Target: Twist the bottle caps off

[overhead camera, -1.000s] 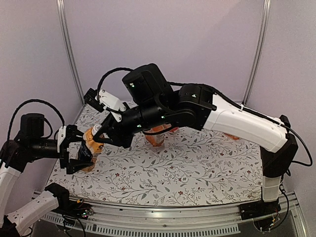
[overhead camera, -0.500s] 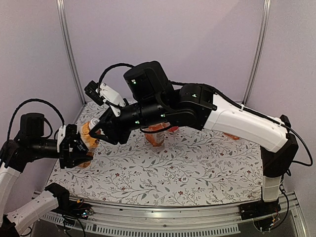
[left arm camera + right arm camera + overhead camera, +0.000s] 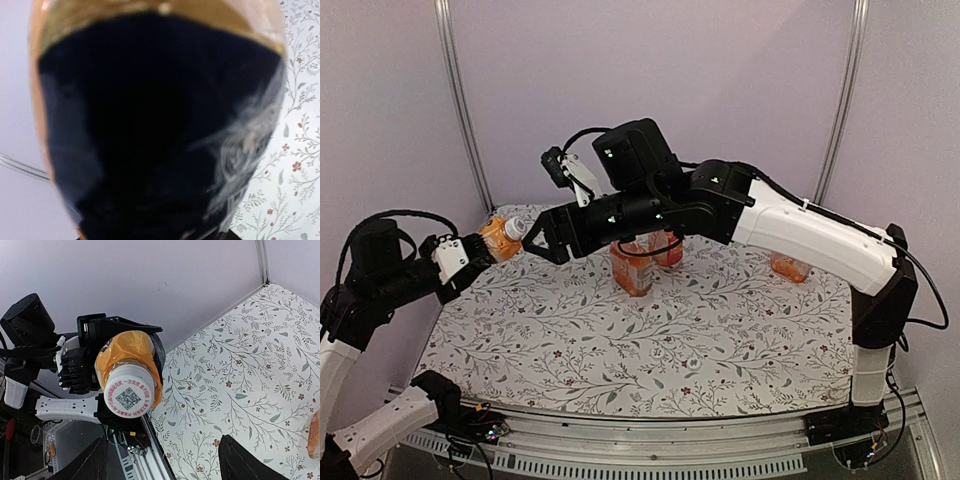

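Orange bottle hangs tilted above the far left corner of the bench, clamped around its body by the left gripper. Its white cap, printed with a QR code, sits on the neck and faces the right gripper, whose jaws stand wide apart, just off the cap, holding nothing. Second bottle stands mid-bench, third bottle just behind it, fourth bottle near the far right edge.

Glossy, film-wrapped plastic bottle; smooth matt white plastic cap; matt floral-printed table cover, seemingly cloth.
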You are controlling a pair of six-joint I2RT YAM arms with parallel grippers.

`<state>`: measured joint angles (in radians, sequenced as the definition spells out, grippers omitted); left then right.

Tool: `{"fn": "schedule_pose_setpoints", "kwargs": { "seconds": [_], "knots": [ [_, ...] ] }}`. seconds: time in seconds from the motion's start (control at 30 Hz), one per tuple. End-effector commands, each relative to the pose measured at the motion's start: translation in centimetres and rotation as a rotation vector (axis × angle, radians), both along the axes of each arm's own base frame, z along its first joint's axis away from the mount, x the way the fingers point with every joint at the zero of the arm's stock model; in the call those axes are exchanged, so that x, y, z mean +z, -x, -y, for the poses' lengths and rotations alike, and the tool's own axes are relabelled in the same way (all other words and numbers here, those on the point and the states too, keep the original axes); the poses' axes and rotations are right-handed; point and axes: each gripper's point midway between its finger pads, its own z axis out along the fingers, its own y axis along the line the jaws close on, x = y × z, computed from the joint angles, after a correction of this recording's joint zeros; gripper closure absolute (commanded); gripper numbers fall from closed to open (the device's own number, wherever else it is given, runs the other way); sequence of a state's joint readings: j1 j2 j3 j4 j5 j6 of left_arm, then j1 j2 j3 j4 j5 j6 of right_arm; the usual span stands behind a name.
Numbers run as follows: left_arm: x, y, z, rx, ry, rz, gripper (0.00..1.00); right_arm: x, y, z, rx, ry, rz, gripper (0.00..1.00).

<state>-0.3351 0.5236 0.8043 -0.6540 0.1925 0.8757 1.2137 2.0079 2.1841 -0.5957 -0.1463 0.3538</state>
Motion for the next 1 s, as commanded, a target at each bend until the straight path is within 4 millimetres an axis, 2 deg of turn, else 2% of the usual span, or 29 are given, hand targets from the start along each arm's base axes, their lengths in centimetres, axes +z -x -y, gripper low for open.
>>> {"fn": "schedule_pose_setpoints", "kwargs": {
  "seconds": [0.0, 0.23, 0.37, 0.47, 0.57, 0.67, 0.73, 0.77, 0.83, 0.9, 0.93, 0.97],
  "knots": [
    [1.9, -2.0, -2.2, 0.110, -0.186, 0.189, 0.62, 0.0, -0.4, -1.0, -0.018, -0.069, -0.162, 0.25],
    [0.8, -1.7, -1.7, 0.080, -0.257, 0.210, 0.62, 1.0, -1.0, -2.5, 0.020, -0.153, -0.218, 0.32],
    [0.7, -1.8, -1.4, 0.070, -0.255, 0.211, 0.62, 0.0, -1.1, -3.3, 0.029, -0.144, -0.245, 0.39],
    [0.5, -1.8, -1.2, 0.058, -0.264, 0.210, 0.62, -0.6, -1.2, -3.5, 0.031, -0.136, -0.255, 0.49],
    [0.2, -1.7, -1.0, 0.046, -0.266, 0.206, 0.62, -0.6, -1.3, -3.5, 0.030, -0.139, -0.246, 0.69],
    [0.1, -1.5, -0.7, 0.032, -0.265, 0.206, 0.62, -0.7, -1.4, -3.5, 0.033, -0.135, -0.242, 0.82],
    [-0.2, -1.2, -0.4, 0.003, -0.266, 0.203, 0.62, -1.0, -1.3, -3.6, 0.043, -0.129, -0.235, 0.95],
    [-0.5, -0.8, -0.1, -0.024, -0.265, 0.195, 0.62, -1.2, -1.2, -3.6, 0.053, -0.124, -0.229, 1.00],
    [-1.1, 0.7, 0.9, -0.114, -0.244, 0.160, 0.62, -1.5, -0.6, -3.5, 0.096, -0.111, -0.189, 1.00],
    [-1.8, 3.0, 2.2, -0.230, -0.197, 0.074, 0.62, -2.2, 0.6, -3.3, 0.152, -0.076, -0.115, 1.00],
    [-2.3, 4.3, 2.8, -0.286, -0.171, 0.016, 0.62, -2.8, 1.4, -3.1, 0.193, -0.043, -0.024, 1.00],
    [-2.6, 5.8, 3.4, -0.353, -0.142, -0.041, 0.62, -2.6, 2.6, -2.5, 0.237, -0.018, 0.076, 1.00]
  ]
}}
